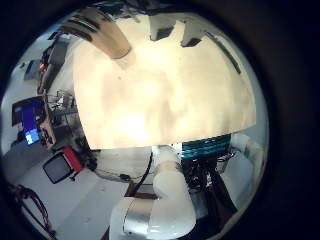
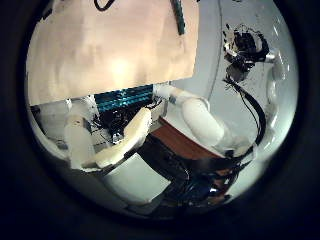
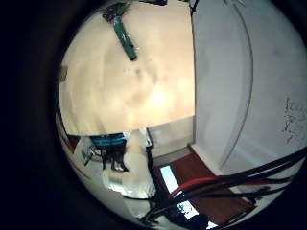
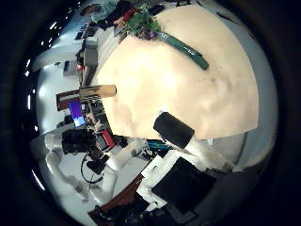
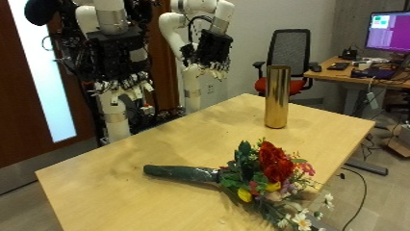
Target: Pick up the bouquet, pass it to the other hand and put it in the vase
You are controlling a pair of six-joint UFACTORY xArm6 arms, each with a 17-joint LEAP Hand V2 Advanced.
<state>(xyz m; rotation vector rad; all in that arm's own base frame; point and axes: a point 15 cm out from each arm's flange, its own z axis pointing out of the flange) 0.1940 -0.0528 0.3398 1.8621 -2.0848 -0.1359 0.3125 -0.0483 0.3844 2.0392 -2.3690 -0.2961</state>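
Observation:
In the outside view a bouquet (image 5: pixel 260 171) of red and yellow flowers with a dark green wrapped stem lies flat on the wooden table (image 5: pixel 122 164), near its front edge. My left hand (image 5: pixel 118 85) and right hand (image 5: pixel 210 46) hang above the table's far side, fingers relaxed and holding nothing, well away from both. The right thumb side palm view shows the bouquet (image 4: pixel 152 26) and the vase (image 4: pixel 89 94). The stem shows in the right little finger side palm view (image 3: pixel 126 40) and the left thumb side palm view (image 2: pixel 178 14). The vase shows in the left little finger side palm view (image 1: pixel 103 36).
An office chair (image 5: pixel 293 56) and a desk with a monitor (image 5: pixel 389 31) stand behind the table, beyond the vase. The table's front edge runs close to the flower heads.

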